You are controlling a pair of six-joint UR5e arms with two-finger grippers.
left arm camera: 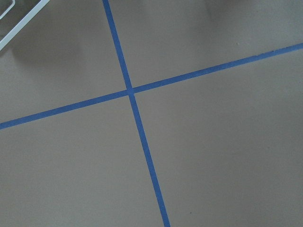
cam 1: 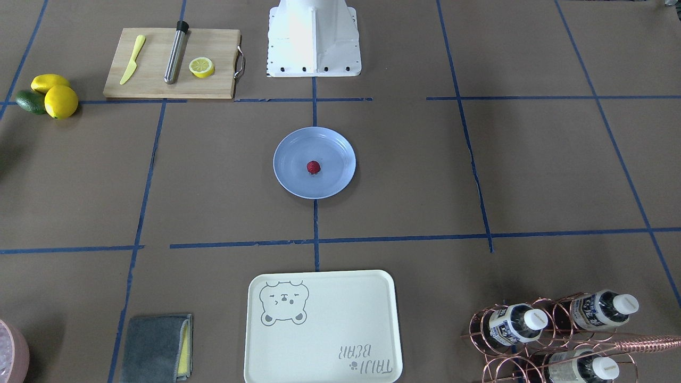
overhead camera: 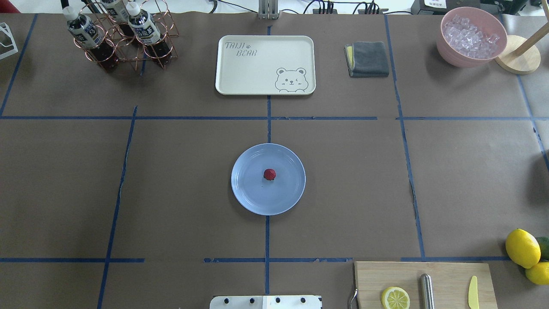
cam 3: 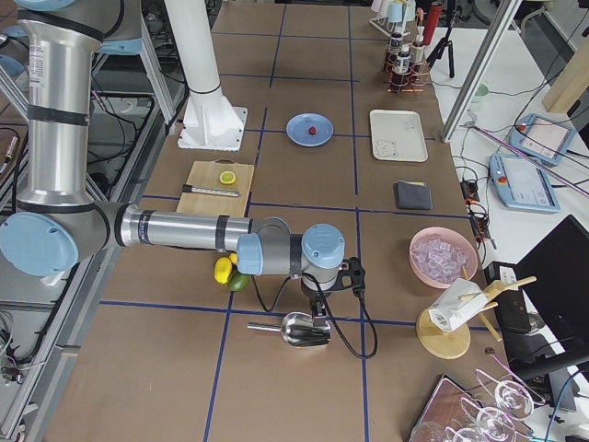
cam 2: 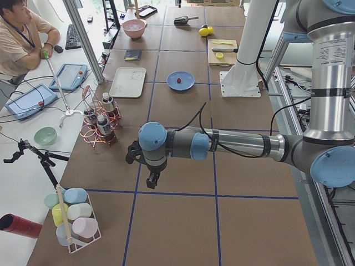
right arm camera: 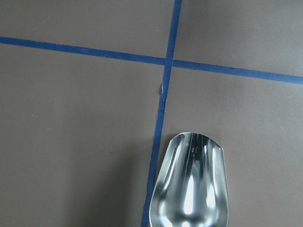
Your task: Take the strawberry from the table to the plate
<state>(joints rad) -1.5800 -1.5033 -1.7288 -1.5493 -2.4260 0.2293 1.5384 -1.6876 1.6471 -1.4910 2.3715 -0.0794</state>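
Observation:
The small dark-red strawberry (overhead camera: 269,174) lies near the middle of the pale blue plate (overhead camera: 253,195), which sits at the centre of the brown table (overhead camera: 180,180). The front-facing view shows the same strawberry (cam 1: 313,167) resting on the plate (cam 1: 334,146). Neither gripper is near it. My left gripper (cam 2: 151,180) hangs over bare table far from the plate (cam 2: 186,84), seen only in the exterior left view. My right gripper (cam 3: 317,302) hovers by a metal scoop (cam 3: 302,329), seen only in the exterior right view. I cannot tell whether either is open or shut.
A cream bear tray (overhead camera: 265,64), a grey cloth (overhead camera: 368,59), a pink bowl of ice (overhead camera: 471,36) and a copper bottle rack (overhead camera: 122,36) line the far side. A cutting board (overhead camera: 424,285) with lemon slice and knife, plus lemons (overhead camera: 522,248), sit near right. A person (cam 2: 19,39) sits beside the table.

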